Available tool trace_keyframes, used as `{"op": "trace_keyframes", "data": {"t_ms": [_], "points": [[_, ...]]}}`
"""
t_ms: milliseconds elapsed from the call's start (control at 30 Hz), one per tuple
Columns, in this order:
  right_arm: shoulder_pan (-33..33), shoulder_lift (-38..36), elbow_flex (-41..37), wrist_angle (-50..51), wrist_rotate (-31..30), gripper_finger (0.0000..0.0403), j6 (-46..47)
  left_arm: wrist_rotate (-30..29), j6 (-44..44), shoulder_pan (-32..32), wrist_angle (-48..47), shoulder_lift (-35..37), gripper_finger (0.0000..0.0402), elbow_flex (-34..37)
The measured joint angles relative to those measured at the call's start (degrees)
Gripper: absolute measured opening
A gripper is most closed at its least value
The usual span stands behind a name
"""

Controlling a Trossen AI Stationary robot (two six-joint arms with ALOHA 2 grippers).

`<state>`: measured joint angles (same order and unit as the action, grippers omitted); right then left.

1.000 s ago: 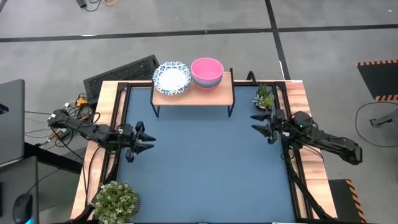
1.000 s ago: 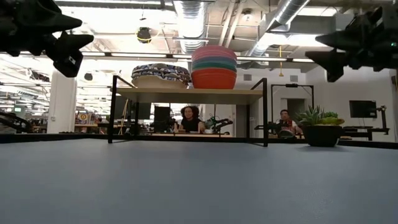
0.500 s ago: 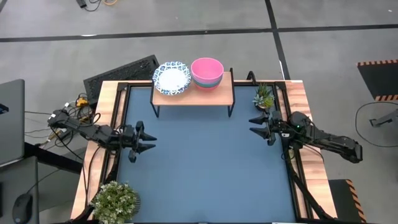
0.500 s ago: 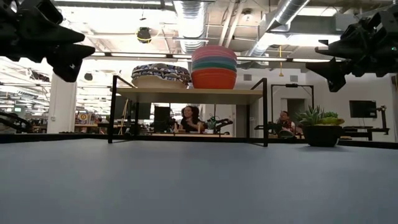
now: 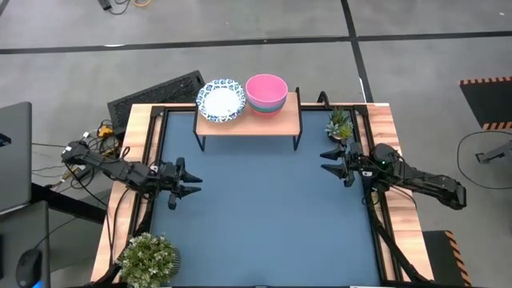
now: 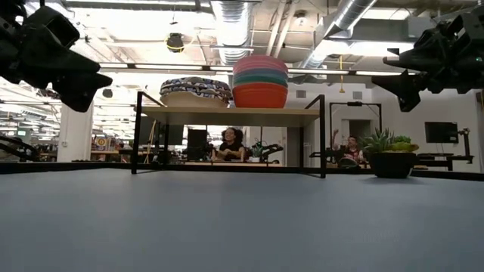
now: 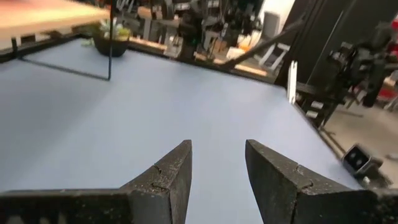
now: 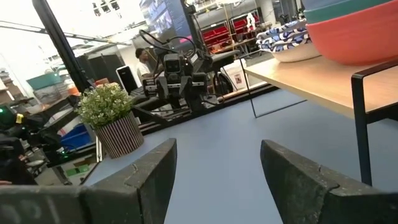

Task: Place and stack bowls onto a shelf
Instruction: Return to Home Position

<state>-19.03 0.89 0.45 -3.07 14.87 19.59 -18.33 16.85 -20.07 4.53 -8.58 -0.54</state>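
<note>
Shelf (image 5: pixel 282 122) stands at the far edge of the counter (image 5: pixel 264 224). The patterned white bowls (image 5: pixel 221 100) are nested at its left end, with the rim overhanging the plank corner a little. The coloured bowls (image 5: pixel 266 93) are nested just beside them toward the middle, pink uppermost and a pale blue rim showing beneath. The right end of the plank is bare, and no bowl lies on the counter, so stacking looks finished. Left gripper (image 7: pixel 217 146) hovers above the counter's left edge, well apart from the shelf, jaws spread and holding nothing. Right gripper (image 8: pixel 217 146) hovers near the right edge, close to the small potted plant (image 5: pixel 339 124), jaws likewise spread and empty. Handling judgement: the bowls look rigid with smooth, probably slippery walls. The patterned ones may be ceramic, so heavier and chippable, while the coloured ones look like light plastic. The best hold would be at the rim, one jaw inside and one outside, lifting straight up so the bowl below is not dragged along. The four-high coloured stack is the likelier to shift if the shelf is nudged.
</note>
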Motion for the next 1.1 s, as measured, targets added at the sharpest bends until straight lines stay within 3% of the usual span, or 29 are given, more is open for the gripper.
{"op": "trace_keyframes", "data": {"t_ms": [1100], "points": [[0.0, 0.0, -0.1, 0.1, 0.0, 0.0260, 0.0, 1.4, 0.3, 0.0, -2.6, 0.0, 0.0135, -0.6]]}}
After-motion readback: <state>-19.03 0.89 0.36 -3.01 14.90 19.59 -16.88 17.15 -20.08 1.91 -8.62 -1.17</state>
